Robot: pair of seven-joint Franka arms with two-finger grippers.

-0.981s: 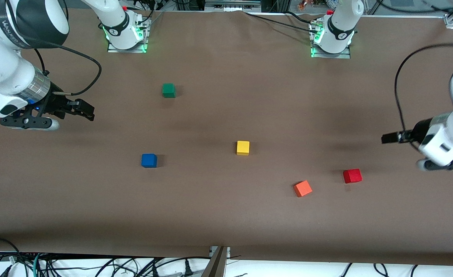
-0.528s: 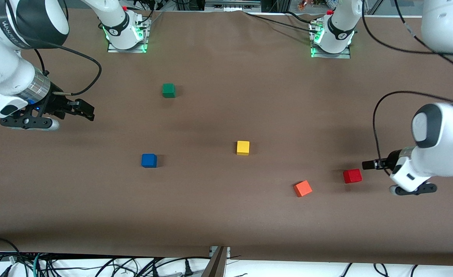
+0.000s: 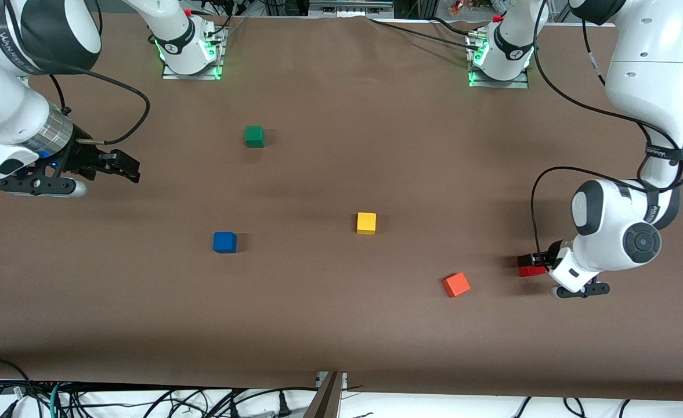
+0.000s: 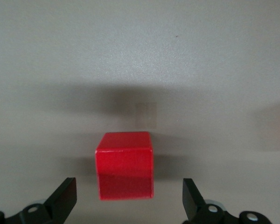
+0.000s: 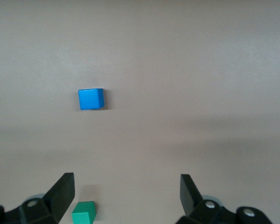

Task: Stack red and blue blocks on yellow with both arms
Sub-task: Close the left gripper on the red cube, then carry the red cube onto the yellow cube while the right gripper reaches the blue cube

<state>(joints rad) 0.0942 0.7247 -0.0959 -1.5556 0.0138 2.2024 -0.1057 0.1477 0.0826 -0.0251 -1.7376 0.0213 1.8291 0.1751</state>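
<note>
The red block (image 3: 527, 270) lies toward the left arm's end of the table, partly hidden under my left gripper (image 3: 535, 260). In the left wrist view the red block (image 4: 125, 164) sits just ahead of my left gripper (image 4: 129, 190). That gripper is open, with a finger to each side of the block and clear of it. The blue block (image 3: 224, 242) and the yellow cube (image 3: 366, 223) rest apart on the brown table. My right gripper (image 3: 125, 166) waits open over the right arm's end of the table. Its wrist view shows the blue block (image 5: 91, 99) well ahead of the right gripper (image 5: 126, 186).
An orange cube (image 3: 456, 284) lies beside the red block, toward the yellow cube and slightly nearer the front camera. A green cube (image 3: 254, 136) stands farther from the camera than the blue block, also seen as the green cube (image 5: 84, 213) by the right gripper's finger.
The left arm has swung in from the table's end and come down over the red block. The right arm has barely shifted. No block has moved.
</note>
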